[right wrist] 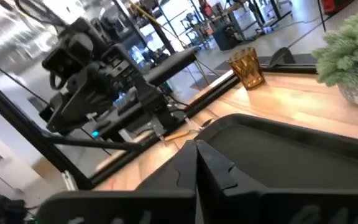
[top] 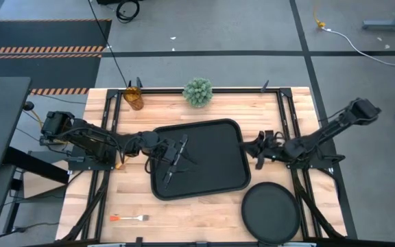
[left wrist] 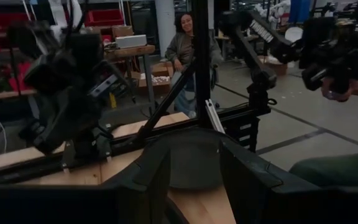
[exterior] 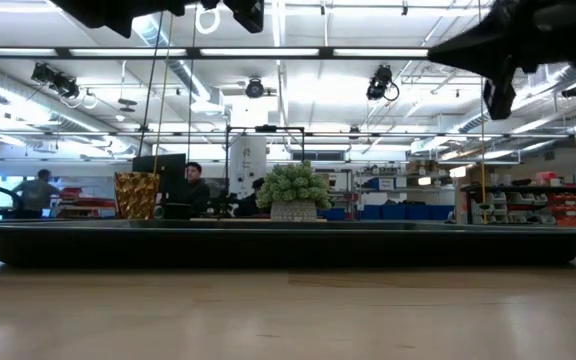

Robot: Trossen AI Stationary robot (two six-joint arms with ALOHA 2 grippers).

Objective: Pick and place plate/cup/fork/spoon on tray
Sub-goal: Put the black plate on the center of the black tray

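Centered on the wooden table (top: 204, 206), the large black rectangular tray (top: 214, 140) with rounded corners and a raised rim holds no tableware. Over its left part hovers the left gripper (top: 172, 165), its arm stretched in from the table's left edge; the left wrist view shows its two dark fingers (left wrist: 148, 183) spread apart with nothing between them. Just off the tray's right edge sits the right gripper (top: 258, 152), its arm angled in from the right; in the right wrist view its fingers (right wrist: 213, 171) look pressed together, clasping nothing.

Beyond the right fingers, near the table's front edge, lies the round matte-black plate (top: 271, 213). Well away from the left fingers, the fork (top: 130, 218) with silver tines and orange-red handle lies on bare wood. At the table's far edge stand the translucent amber cup (top: 134, 97), upright, and a spiky green potted plant (top: 197, 91). I cannot find the spoon.
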